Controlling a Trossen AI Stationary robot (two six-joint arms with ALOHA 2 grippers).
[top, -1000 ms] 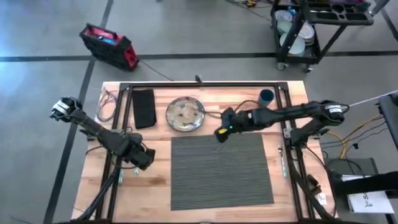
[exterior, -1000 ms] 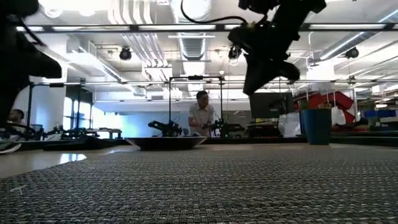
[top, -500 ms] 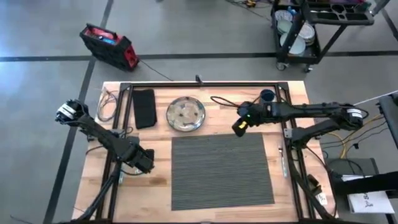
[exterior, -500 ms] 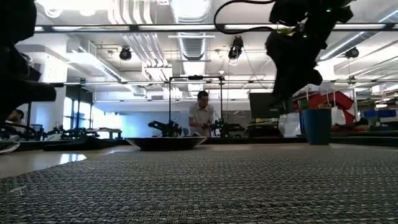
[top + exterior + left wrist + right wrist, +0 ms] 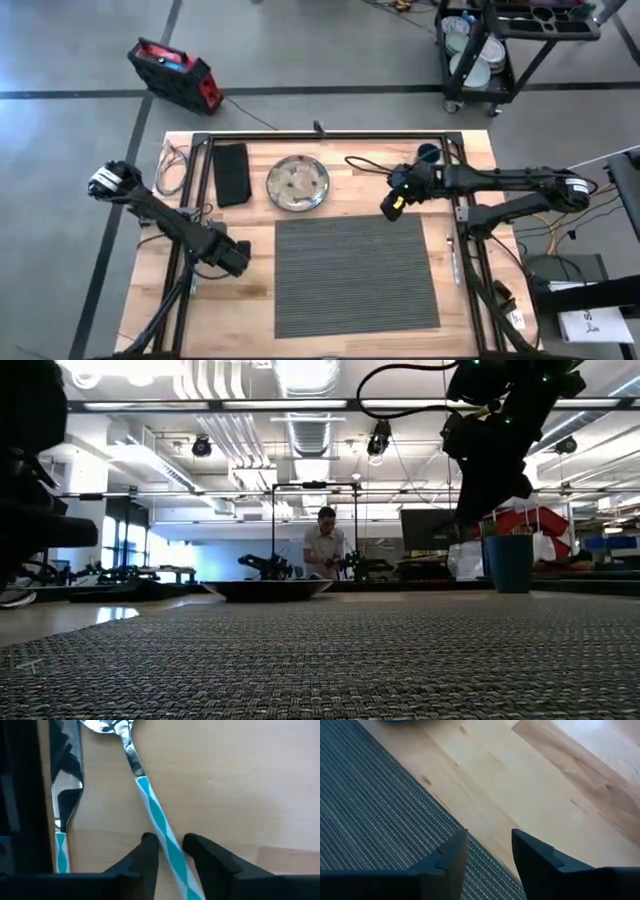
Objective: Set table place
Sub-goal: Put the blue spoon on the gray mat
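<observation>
Your right claw (image 5: 391,204) slid right, off the placemat (image 5: 356,275), fingers apart and empty. Your left claw (image 5: 170,851) sits open around a striped spoon (image 5: 150,802), lower left of the desk (image 5: 465,300).

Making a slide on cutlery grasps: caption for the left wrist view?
Left gripper open astride a spoon's teal-striped handle on the table, a knife beside.

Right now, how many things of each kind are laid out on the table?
Placemat: 1
Napkin: 1
Plate: 1
Cup: 1
Spoon: 1
Knife: 1
Total: 6
Another thin item right of the placemat is too small to name.
</observation>
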